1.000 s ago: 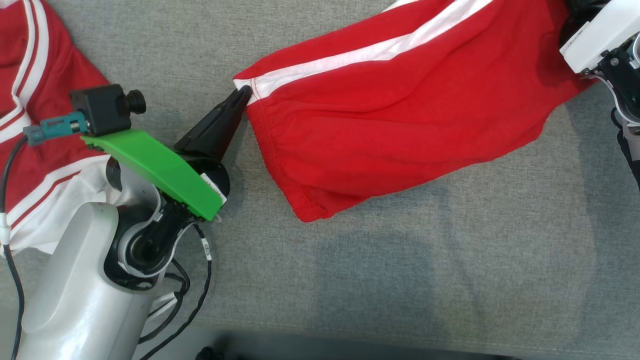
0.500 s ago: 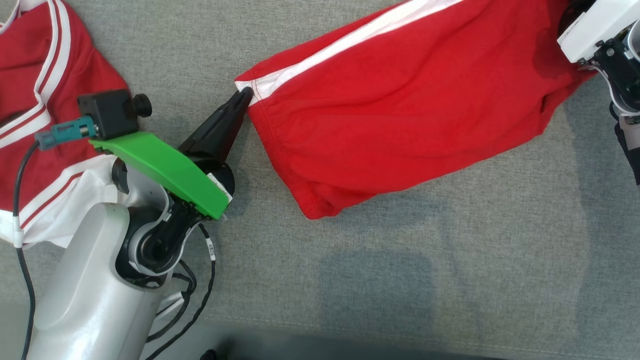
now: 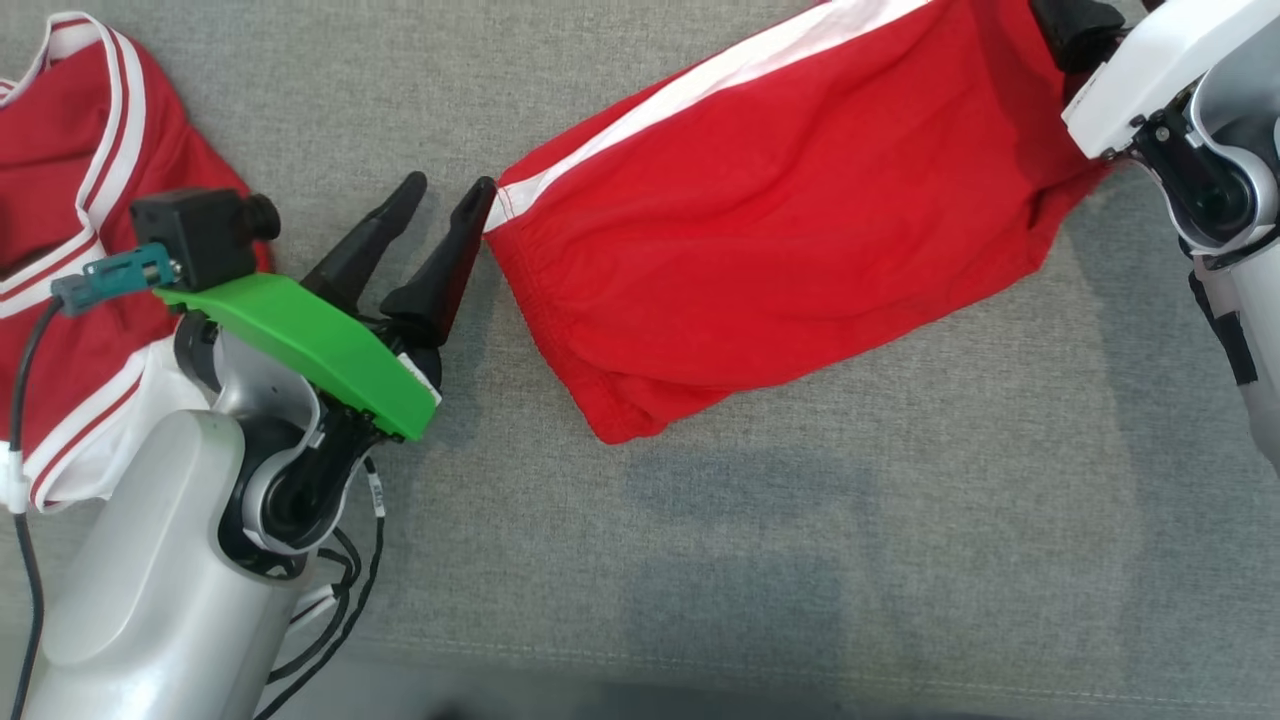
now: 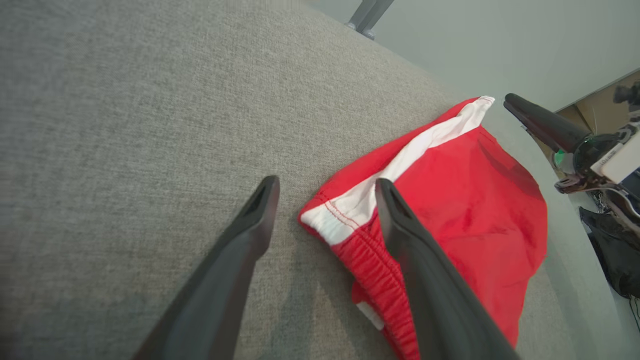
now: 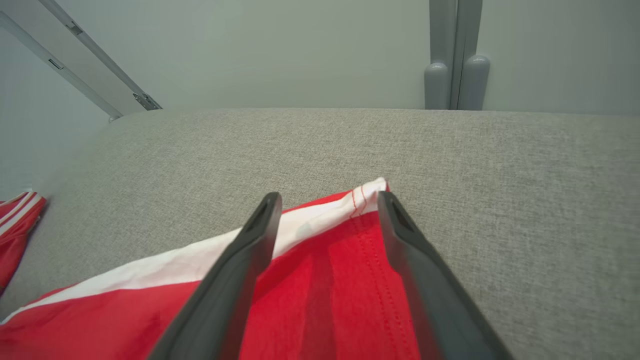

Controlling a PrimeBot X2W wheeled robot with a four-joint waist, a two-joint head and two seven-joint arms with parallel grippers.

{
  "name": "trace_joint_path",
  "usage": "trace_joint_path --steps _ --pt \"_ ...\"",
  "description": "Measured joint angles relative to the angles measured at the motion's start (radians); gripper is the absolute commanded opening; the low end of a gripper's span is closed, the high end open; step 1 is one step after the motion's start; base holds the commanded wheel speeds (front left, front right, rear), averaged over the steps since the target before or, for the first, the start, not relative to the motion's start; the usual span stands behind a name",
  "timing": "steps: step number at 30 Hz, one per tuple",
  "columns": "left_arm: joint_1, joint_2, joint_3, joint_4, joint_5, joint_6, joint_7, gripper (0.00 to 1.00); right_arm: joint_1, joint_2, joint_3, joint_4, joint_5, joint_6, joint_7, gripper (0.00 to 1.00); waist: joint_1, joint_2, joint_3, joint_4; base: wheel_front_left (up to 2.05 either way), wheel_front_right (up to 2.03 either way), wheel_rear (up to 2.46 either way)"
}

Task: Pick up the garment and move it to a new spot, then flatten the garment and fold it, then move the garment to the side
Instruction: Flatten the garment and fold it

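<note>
Red garment (image 3: 780, 230) (white side stripe) — flat on grey upholstery (image 3: 800, 520). Left end effector (image 3: 445, 195): fingers apart, beside garment's left corner. Right end effector (image 5: 328, 200): apart, above right corner.

The garment (image 3: 780, 220) is bright red with one white stripe along its edge, crossed by red stitching at the stripe's end. The other garment (image 3: 40, 150) is red with paired white stripes and a white panel. The surface (image 3: 800, 560) is a mottled grey weave. The left claw (image 3: 448, 188) and right claw (image 5: 328, 200) are black, the wrist cover (image 3: 310, 340) vivid green, the plug (image 3: 110, 272) teal
</note>
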Motion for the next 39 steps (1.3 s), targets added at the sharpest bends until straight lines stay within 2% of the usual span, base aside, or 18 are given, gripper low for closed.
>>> trace_joint_path --steps 5,9,15,24,32,39 --pt "0.013 0.036 0.004 -0.026 0.063 0.006 -0.044 1.0 0.038 -0.05 0.023 -0.006 -0.026 0.002 -0.025 1.0 0.0 0.0 -0.04 -0.012 0.0 0.0 0.0" --pt "0.054 0.086 0.01 -0.033 0.166 0.042 -0.095 1.0 0.078 -0.124 0.024 0.007 -0.057 0.003 -0.025 1.0 0.0 0.0 -0.077 -0.02 0.0 0.0 0.0" --pt "0.111 0.086 0.002 -0.098 0.234 0.07 -0.145 1.0 0.144 -0.168 -0.004 0.031 -0.041 0.003 -0.016 1.0 0.0 0.0 -0.124 -0.008 0.0 0.0 0.0" --pt "0.179 0.048 0.005 -0.16 0.261 0.083 -0.206 1.0 0.18 -0.175 -0.02 0.059 0.006 0.005 0.016 1.0 0.0 0.0 -0.132 0.065 0.0 0.0 0.0" --pt "0.22 0.042 0.007 -0.183 0.303 0.091 -0.242 1.0 0.185 -0.177 0.004 0.087 0.01 0.009 0.054 1.0 -0.0001 0.0 -0.12 0.13 0.0 0.0 0.0" --pt "0.262 0.04 0.015 -0.193 0.314 0.099 -0.263 1.0 0.185 -0.176 0.018 0.095 0.009 0.009 0.065 1.0 0.0 0.0 -0.112 0.148 0.0 0.0 0.0"
